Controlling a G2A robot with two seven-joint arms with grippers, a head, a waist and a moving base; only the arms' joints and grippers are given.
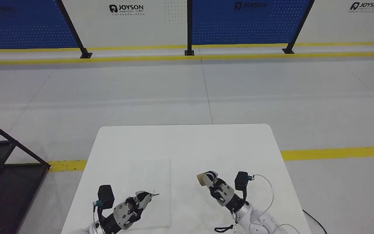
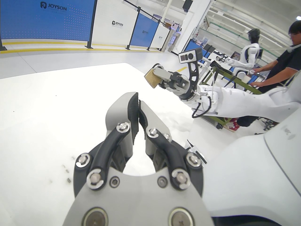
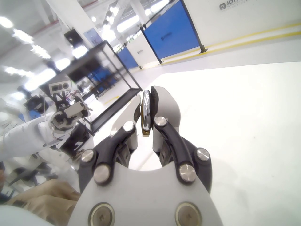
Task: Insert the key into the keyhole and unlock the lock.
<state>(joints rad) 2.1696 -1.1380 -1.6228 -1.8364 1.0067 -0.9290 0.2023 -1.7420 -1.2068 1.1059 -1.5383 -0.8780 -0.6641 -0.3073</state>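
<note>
L gripper (image 1: 146, 198) over near-left tabletop (image 1: 175, 146), jaws pinched tight on key (image 1: 154, 194), tip sticking out toward R side. R gripper (image 1: 208, 179) over near-right tabletop, jaws clamped on brass lock (image 2: 152, 79), held off the surface, body facing L gripper. Key & lock apart.

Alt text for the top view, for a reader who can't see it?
From above, the right claw holds a brass padlock over the near part of a white table, while the left claw grips a thin key pointing toward it across a gap. Grey floor and blue-and-white barriers lie beyond.
</note>
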